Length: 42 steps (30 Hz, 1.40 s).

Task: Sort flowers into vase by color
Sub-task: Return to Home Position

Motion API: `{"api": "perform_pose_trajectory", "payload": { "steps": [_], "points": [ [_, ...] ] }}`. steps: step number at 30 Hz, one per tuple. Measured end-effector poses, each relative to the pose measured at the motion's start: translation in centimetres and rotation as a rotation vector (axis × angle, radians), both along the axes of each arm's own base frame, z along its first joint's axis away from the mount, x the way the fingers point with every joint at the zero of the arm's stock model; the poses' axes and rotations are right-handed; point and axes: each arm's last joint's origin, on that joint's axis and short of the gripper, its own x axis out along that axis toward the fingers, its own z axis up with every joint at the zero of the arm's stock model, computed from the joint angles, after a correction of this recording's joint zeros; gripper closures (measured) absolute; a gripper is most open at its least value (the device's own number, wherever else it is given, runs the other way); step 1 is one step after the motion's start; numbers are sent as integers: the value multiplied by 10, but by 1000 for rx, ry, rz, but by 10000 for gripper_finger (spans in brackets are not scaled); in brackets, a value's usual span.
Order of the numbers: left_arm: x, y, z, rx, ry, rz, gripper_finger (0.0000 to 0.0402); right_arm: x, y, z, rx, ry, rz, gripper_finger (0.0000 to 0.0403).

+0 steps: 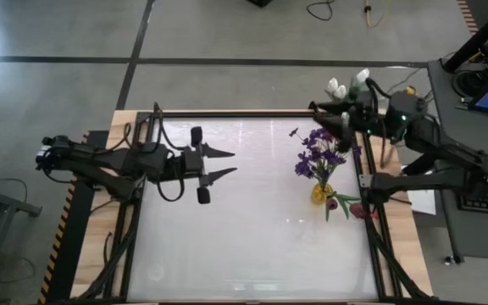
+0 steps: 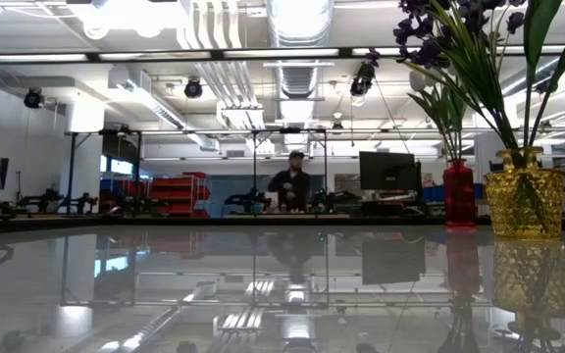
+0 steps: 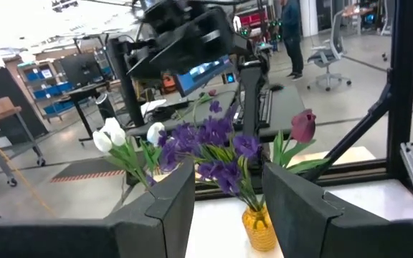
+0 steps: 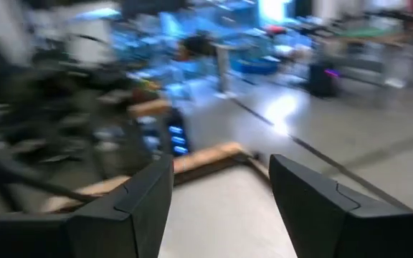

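The red vase [image 2: 458,193] is lost beneath the right arm [image 1: 435,148] in the high view; only white tulip buds [image 1: 337,86] are seen. The purple blossoms [image 2: 439,25] are cropped by the low view's top edge. The yellow vase [image 3: 258,229] is partly masked by the left gripper [image 3: 228,175] in its wrist view.

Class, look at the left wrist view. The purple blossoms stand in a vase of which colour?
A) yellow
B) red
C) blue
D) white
A: the stems of the purple blossoms run down into the yellow vase, which stands on the table between the left arm's two fingers in that view.
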Motion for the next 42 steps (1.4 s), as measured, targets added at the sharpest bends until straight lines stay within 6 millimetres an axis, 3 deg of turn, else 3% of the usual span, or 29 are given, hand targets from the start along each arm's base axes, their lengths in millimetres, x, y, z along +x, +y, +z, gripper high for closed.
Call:
{"api": "perform_pose_trajectory", "payload": {
  "steps": [11, 16, 24, 30, 33, 42],
  "points": [
    [-27, 6, -13, -62, -25, 1, 251, 10, 67, -4, -60, -138, 708, 184],
    [-33, 7, -21, -74, -19, 2, 251, 5, 95, -8, -75, -201, 924, 190],
    [-51, 10, -37, -91, -45, -1, 251, -7, 131, -16, -103, -213, 1162, 264],
    [-70, 14, -64, -147, -184, -9, 251, -28, 135, -21, -112, -192, 1244, 348],
    [-78, 16, -75, -178, -228, -14, 251, -52, 124, -20, -103, -237, 1264, 385],
    [-94, 19, -89, -204, -265, -13, 251, -95, 97, -52, -111, -435, 1193, 390]
  ]
}}
